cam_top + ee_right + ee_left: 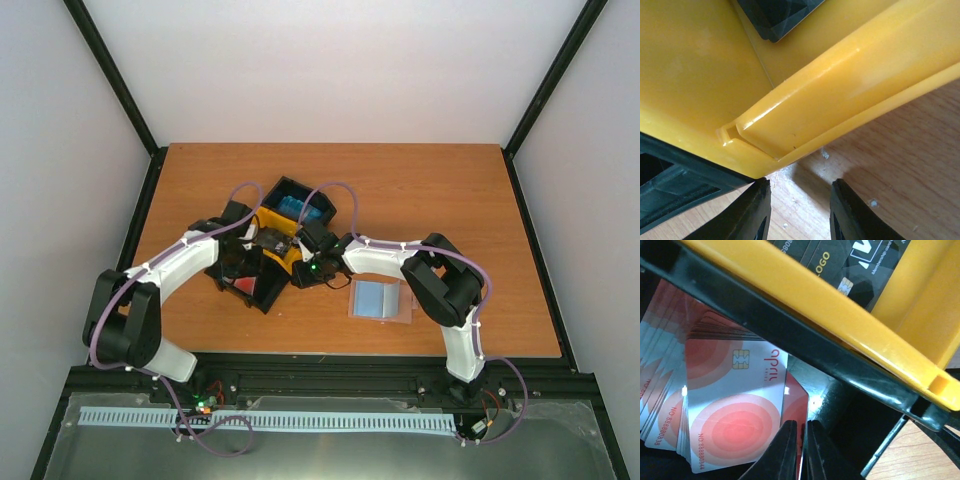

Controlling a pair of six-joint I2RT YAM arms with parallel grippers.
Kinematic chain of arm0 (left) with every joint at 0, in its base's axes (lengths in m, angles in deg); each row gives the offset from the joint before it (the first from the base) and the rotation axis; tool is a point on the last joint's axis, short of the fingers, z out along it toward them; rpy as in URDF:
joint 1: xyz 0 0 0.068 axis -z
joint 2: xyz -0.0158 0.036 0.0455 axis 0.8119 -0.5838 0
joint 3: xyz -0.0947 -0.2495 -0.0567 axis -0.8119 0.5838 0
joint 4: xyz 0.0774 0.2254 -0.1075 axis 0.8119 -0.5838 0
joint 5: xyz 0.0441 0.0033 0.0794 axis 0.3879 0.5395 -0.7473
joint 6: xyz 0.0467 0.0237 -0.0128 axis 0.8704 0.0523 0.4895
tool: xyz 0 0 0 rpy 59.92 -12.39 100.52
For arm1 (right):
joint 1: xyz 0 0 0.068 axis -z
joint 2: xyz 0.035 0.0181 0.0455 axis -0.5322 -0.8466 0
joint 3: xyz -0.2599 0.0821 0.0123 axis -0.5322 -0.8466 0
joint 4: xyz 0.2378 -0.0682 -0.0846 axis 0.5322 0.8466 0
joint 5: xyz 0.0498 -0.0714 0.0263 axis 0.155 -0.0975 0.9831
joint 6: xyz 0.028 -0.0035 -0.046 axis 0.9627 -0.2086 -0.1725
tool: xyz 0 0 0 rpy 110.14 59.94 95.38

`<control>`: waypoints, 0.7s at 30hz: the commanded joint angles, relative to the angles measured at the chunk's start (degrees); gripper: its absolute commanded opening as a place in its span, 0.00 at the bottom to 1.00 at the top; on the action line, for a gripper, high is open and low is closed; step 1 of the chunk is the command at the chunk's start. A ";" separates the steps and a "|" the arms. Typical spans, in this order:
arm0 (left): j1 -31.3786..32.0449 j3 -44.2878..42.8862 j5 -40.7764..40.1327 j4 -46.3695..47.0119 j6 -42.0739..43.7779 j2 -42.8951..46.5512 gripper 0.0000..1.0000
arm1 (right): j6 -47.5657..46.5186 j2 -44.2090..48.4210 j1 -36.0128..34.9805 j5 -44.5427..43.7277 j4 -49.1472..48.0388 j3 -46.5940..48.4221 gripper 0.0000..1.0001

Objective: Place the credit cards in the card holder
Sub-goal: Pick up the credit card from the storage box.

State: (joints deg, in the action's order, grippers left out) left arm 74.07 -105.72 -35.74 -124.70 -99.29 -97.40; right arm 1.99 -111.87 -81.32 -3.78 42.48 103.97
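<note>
Credit cards (730, 410) sit sorted by colour in a three-bin tray (262, 220) that lies askew about mid-worktop (450, 200), a little toward the left edge. Light blue cards (298, 207) are in the black bin nearest the far edge. Black cards (840, 260) are in the yellow bin (850, 335) in the middle. The red ones are fanned in a loose stack in the black bin nearest the near edge. Left gripper (800, 426) is down inside that red-card bin, at the right side of the stack, with its jaws drawn almost together. One red card (794, 402) stands steeper than the rest, and its lower edge runs in between the two fingers, but they are slightly open, not pinched on that card. The top card of the stack lies face up, chip and printed number legible. Right gripper (801, 187) is low at the outer rim of the yellow bin, jaws parted, only bare wood showing in the gap and nothing grasped. Whether its fingers touch the rim cannot be told. Card holder (405, 303) lies open and flat on the worktop to the right of the tray, nearer the near edge and apart from the tray, beside the right arm. A light blue page (377, 298) shows inside it, with the tan-pink border visible around it.
</note>
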 commanded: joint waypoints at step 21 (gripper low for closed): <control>0.20 -8.18 -1.29 -8.97 0.93 -0.04 0.01 | -1.33 4.04 0.17 -2.73 2.09 1.49 0.38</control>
State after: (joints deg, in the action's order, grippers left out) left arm 74.07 -108.74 -36.59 -128.40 -99.27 -99.63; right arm 1.80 -111.98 -81.32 -4.55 43.16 104.50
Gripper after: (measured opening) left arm 0.026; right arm 0.370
